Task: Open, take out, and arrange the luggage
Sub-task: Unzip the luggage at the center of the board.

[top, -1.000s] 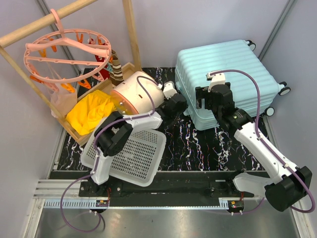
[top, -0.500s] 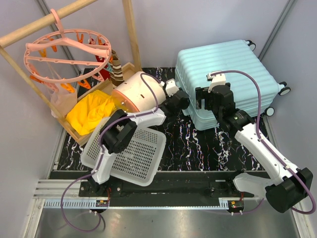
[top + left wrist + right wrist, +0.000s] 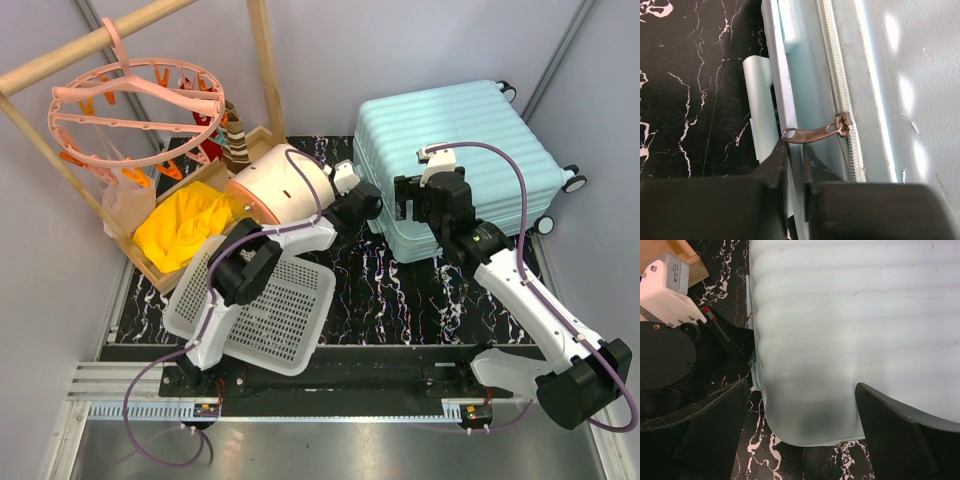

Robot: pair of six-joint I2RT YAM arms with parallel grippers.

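Note:
The pale mint-blue suitcase (image 3: 450,150) lies flat and shut at the back right of the black marbled mat. My left gripper (image 3: 368,203) is at its left side. In the left wrist view a brown zipper pull (image 3: 812,134) sticks out from the zip track (image 3: 837,75), and its free end rests just past my left gripper (image 3: 795,146). The jaws stand a narrow slit apart with nothing clearly between them. My right gripper (image 3: 412,205) is wide open over the suitcase's near left corner (image 3: 805,405), one finger on each side, not touching it.
A cream-and-orange rounded box (image 3: 280,185) sits just left of the left gripper. A white perforated basket (image 3: 265,310) lies at the front left. A wooden tray with a yellow cloth (image 3: 185,225) and a pink peg hanger (image 3: 135,100) on a wooden rail stand at the back left.
My left arm has shifted only a little, and its gripper has closed to a narrow slit at the suitcase's left side. The right arm has hardly moved.

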